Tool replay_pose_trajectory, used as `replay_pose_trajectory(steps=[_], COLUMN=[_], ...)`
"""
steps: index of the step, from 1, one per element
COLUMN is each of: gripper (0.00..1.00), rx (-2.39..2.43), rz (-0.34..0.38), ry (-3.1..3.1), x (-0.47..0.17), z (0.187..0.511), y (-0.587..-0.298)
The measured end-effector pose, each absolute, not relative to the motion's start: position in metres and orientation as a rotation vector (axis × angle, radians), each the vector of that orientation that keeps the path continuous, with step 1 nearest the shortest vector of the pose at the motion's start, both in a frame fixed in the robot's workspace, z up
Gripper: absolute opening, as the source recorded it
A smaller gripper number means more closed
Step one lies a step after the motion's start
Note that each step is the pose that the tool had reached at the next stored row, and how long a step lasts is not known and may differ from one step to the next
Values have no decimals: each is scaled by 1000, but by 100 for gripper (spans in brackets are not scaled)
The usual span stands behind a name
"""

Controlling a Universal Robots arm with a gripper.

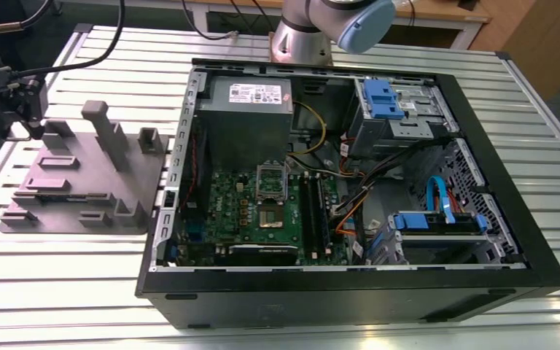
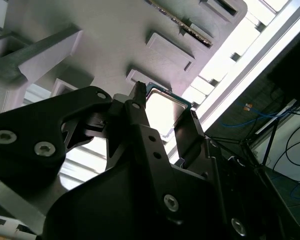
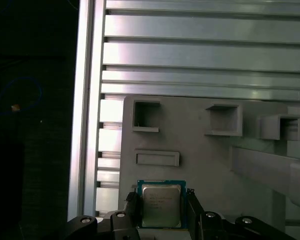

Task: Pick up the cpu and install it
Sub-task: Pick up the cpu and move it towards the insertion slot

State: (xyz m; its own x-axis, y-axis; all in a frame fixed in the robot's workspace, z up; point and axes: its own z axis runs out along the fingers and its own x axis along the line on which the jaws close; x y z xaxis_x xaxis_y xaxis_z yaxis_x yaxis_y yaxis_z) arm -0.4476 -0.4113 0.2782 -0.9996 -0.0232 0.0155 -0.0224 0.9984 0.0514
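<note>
The cpu (image 3: 161, 204), a small square chip with a silvery top and blue-green rim, sits between my two black fingers in both wrist views. My gripper (image 3: 161, 210) is shut on the cpu (image 2: 164, 109), one finger against each side edge. Behind it lies the grey parts holder (image 3: 200, 165). In the exterior view my gripper (image 1: 22, 117) hangs at the exterior view's left, over the far left corner of the grey parts holder (image 1: 85, 182). The green motherboard (image 1: 251, 219) lies inside the open computer case (image 1: 358, 284), its socket (image 1: 272, 208) near the middle.
The case stands on a slatted metal table (image 1: 66, 277), with blue drive brackets (image 1: 382, 98), cables and a grey power supply box (image 1: 246, 102) inside. Raised posts and pockets stick up from the holder. The arm's base (image 1: 305, 40) rises behind the case.
</note>
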Motion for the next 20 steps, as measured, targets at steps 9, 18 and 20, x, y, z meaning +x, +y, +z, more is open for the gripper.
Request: replay_pose_trajectory(steps=[9,18,20], gripper=[47,47,47], rx=[36,36,36], rz=[-80,-80,-80], ry=[-3124,-3124,-3124], x=[-448,-448,-448], z=[284,290,291], y=[-411,-411,-411])
